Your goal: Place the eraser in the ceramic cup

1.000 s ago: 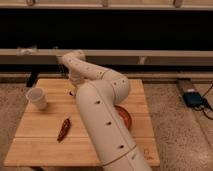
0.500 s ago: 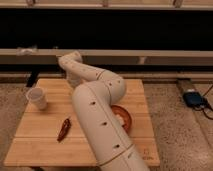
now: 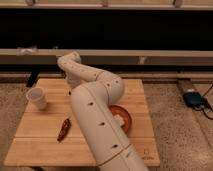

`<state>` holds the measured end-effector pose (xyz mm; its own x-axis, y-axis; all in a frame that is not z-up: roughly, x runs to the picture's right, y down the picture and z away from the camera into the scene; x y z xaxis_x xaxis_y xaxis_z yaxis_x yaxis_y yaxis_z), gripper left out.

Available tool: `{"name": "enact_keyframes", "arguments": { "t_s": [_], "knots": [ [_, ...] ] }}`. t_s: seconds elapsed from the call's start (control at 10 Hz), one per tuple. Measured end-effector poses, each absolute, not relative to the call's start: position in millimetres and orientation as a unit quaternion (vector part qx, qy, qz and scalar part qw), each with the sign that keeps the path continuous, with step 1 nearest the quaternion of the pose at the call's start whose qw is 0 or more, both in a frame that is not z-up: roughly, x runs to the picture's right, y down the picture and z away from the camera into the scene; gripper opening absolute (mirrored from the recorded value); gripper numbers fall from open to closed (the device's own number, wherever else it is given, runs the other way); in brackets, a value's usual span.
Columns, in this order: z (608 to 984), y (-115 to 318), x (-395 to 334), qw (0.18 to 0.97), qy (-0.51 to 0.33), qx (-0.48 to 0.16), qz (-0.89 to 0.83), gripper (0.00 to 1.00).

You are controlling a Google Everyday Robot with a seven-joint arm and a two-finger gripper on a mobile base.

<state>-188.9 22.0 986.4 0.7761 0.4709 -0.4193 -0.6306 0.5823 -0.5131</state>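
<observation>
The white ceramic cup [image 3: 37,98] stands upright on the left side of the wooden table [image 3: 45,145]. My arm rises from the bottom of the view, bends at the elbow [image 3: 111,86] and reaches back left to the wrist [image 3: 70,63]. The gripper [image 3: 74,86] hangs below the wrist over the far middle of the table. It is right of the cup, apart from it, and mostly hidden against the arm. The eraser is hidden or out of view.
A long dark-red chili pepper [image 3: 64,129] lies on the table in front of the cup. A brown bowl [image 3: 126,116] holding a cream slab [image 3: 118,120] sits right of the arm. A dark wall with a ledge runs behind the table. A blue device [image 3: 193,98] lies on the floor at the right.
The arm's elbow has shifted slightly to the left. The cup, chili and bowl have not moved.
</observation>
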Motion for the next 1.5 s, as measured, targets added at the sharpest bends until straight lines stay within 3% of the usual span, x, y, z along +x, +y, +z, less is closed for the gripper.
{"name": "enact_keyframes", "arguments": {
  "t_s": [0.6,1.0,1.5],
  "knots": [
    [930.5,-14.0,-194.7,0.881,0.085,-0.316,0.342,0.0],
    [858.3,-32.8,-243.5,0.889,0.012,-0.316,0.332,0.0],
    [806.2,-39.4,-299.7,0.896,-0.069,-0.322,0.298,0.0]
  ]
}}
